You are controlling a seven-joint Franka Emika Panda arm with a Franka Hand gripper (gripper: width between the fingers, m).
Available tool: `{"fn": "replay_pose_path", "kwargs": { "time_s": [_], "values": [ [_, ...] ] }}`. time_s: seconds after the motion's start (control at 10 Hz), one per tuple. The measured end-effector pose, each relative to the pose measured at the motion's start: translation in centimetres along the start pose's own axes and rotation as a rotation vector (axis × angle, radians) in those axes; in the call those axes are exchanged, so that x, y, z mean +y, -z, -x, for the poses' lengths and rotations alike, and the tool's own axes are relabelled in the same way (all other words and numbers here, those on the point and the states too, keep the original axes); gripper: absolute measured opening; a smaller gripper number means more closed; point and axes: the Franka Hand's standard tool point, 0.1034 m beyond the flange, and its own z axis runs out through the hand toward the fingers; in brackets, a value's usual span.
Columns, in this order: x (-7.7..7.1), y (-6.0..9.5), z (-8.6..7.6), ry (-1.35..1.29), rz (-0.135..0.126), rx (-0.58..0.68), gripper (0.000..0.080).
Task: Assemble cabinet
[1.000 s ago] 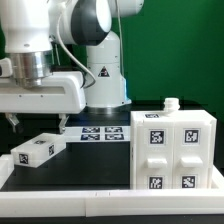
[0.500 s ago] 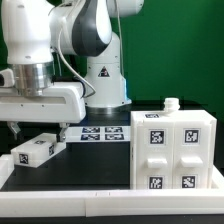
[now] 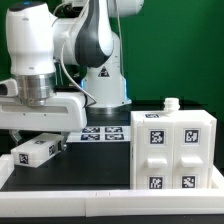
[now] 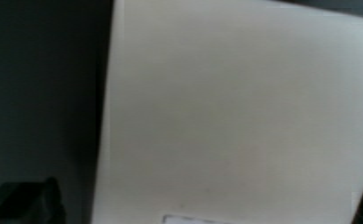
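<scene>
Where counter (image 3: 90, 166) nears its edge on exterior view's left, claw (image 3: 38, 139) hangs low over small white drawer block (image 3: 33, 152). Fingers spread wide either side of block, gripping nothing. Block lies flat, skewed to counter's near edge, tags on camera-facing side. Cabinet (image 3: 175, 150) stands upright at near corner on exterior view's right, well apart from claw; four tags on front, small white knob (image 3: 170, 102) on top. Marker board (image 3: 100, 133) lies flat between them, toward far edge. Wrist view blurred: white face fills most, dark fingertip (image 4: 27, 200) beside it.
</scene>
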Motion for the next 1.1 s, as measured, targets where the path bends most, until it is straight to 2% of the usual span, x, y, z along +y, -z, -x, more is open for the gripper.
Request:
{"fn": "replay_pose_path", "kwargs": {
  "time_s": [0.1, 0.2, 0.5, 0.6, 0.7, 0.9, 1.1],
  "values": [
    [-0.2, 0.0, -0.1, 0.005, 0.000, 0.001, 0.0703],
    [-0.4, 0.0, -0.1, 0.009, 0.000, 0.001, 0.0567],
    [-1.1, 0.1, -0.2, 0.026, 0.006, 0.015, 0.0560],
    [-1.7, 0.2, -0.3, 0.037, 0.010, 0.026, 0.0560],
    [-3.3, 0.7, -0.2, 0.052, 0.008, 0.031, 0.0560],
    [-7.1, 3.3, -0.3, 0.093, -0.010, 0.040, 0.0560],
    [-10.2, 5.9, -0.5, 0.105, -0.034, 0.023, 0.0560]
  ]
}}
